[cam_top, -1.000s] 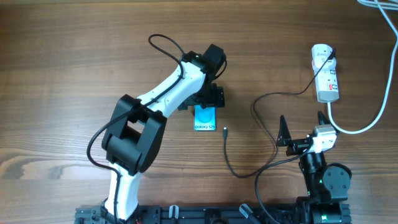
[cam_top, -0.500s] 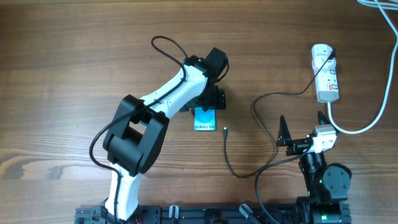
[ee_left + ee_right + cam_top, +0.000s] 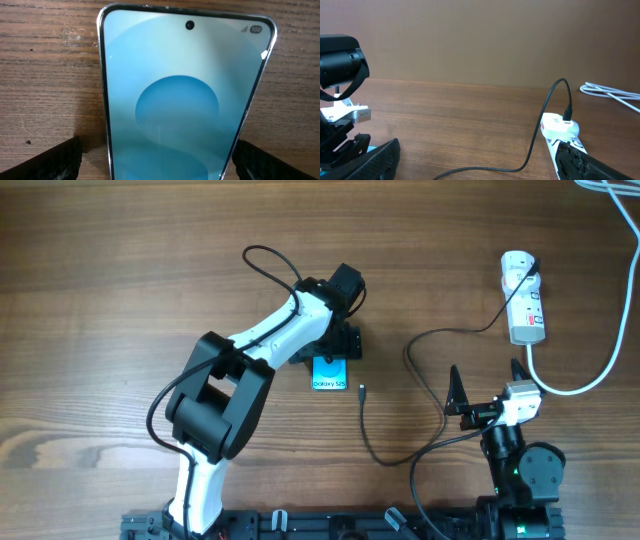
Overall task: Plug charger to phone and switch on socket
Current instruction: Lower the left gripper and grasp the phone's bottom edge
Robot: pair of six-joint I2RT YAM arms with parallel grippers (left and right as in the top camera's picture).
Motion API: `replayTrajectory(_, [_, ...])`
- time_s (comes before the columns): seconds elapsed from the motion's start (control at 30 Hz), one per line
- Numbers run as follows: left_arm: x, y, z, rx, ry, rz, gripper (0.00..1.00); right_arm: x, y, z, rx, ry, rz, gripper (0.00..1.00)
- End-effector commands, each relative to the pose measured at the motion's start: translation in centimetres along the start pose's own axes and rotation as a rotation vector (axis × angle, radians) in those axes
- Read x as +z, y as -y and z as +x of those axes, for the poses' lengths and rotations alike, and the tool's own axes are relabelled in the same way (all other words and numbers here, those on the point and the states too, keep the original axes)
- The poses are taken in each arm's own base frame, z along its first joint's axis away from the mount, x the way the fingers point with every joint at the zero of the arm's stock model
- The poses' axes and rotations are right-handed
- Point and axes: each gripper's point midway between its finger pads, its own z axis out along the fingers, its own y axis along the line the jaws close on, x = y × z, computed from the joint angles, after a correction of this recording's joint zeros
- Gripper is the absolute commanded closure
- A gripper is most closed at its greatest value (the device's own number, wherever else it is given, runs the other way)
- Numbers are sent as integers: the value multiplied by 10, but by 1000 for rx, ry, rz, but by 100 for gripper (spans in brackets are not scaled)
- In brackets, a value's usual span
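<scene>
The phone [image 3: 330,373] lies flat on the table with a cyan screen and a white text strip at its near end; it fills the left wrist view [image 3: 185,95]. My left gripper [image 3: 331,344] is open and straddles the phone's far end, one finger on each side, not touching it. The charger cable [image 3: 425,340] runs from the socket [image 3: 524,298] in a loop to its dark tip [image 3: 361,390], which lies just right of the phone. The cable [image 3: 540,135] and socket [image 3: 560,127] also show in the right wrist view. My right gripper [image 3: 487,385] is open and empty near the front edge.
The socket's thick white cord [image 3: 600,370] curves along the right edge and off the top right corner; it also shows in the right wrist view [image 3: 610,92]. The left arm's body [image 3: 215,405] stretches from the front edge toward the table's middle.
The left arm's wrist has shifted slightly over the phone's far end. The phone, cable and right arm have not moved.
</scene>
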Motion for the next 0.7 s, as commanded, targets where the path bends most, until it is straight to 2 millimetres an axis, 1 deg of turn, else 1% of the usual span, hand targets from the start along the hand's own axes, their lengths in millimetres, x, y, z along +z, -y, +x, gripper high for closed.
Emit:
replayTrajectory(0.0, [8,-7,2,-26,24,-66,0,0,1,-2,-6,9,10,0])
replayTrajectory(0.17, [13,-3,7,-8,22,-84,0,0,1,-2,-5,9,10,0])
replayTrajectory(0.37, [31,-5,14,1,-15,-113,0,0,1,-2,-5,9,10,0])
replayTrajectory(0.53, [34,-4,18,1,-38,-102,0,0,1,-2,-5,9,10,0])
replayTrajectory(0.67, [34,-5,19,1,-42,-106,9,0,1,-2,-6,9,10,0])
